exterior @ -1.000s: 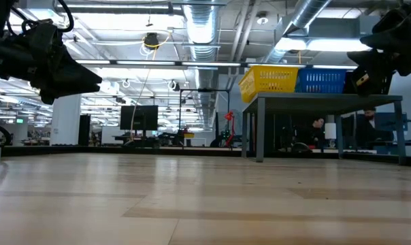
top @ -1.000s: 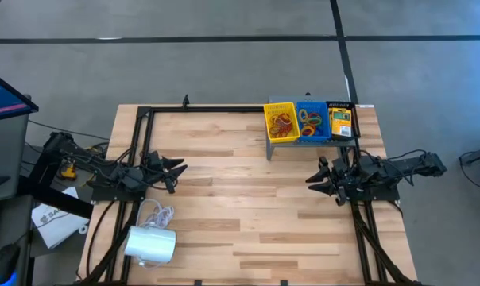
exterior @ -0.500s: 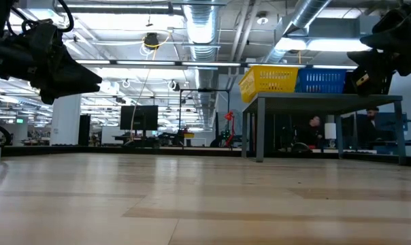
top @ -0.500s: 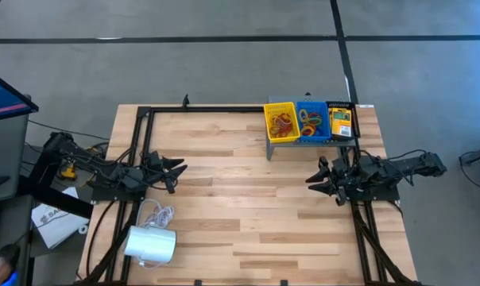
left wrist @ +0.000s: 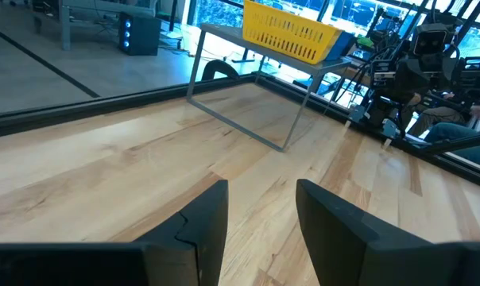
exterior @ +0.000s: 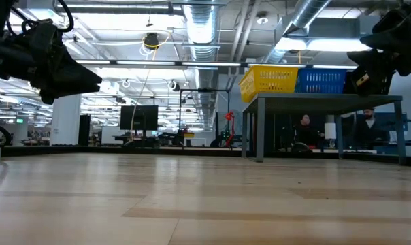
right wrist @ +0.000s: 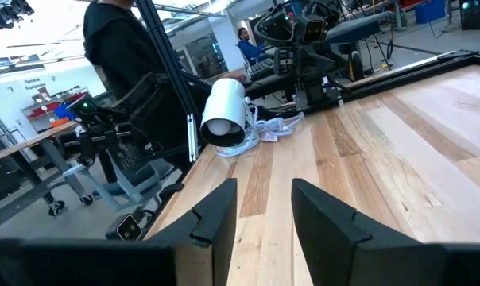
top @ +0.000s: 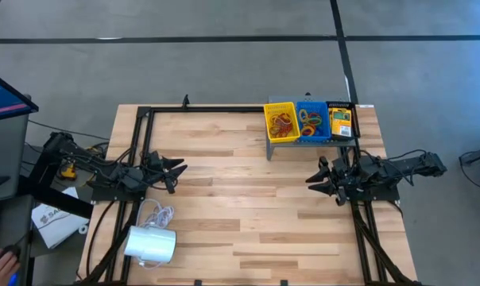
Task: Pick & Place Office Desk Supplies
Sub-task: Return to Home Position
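On the shelf [exterior: 328, 98], rubber bands [top: 282, 124] sat in a yellow bin [exterior: 270, 80]: likely light, floppy, best lifted by bin rim. Left tool [left wrist: 261, 191], well apart from shelf, spread, empty; right tool [right wrist: 264, 187], near it, likewise.

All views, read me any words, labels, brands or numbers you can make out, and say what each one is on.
No text can be read for certain.
Crayon box: its print is too small to read.
White paper left of the table: its dark letters are too small.
Wall sign, right wrist view: blurred.
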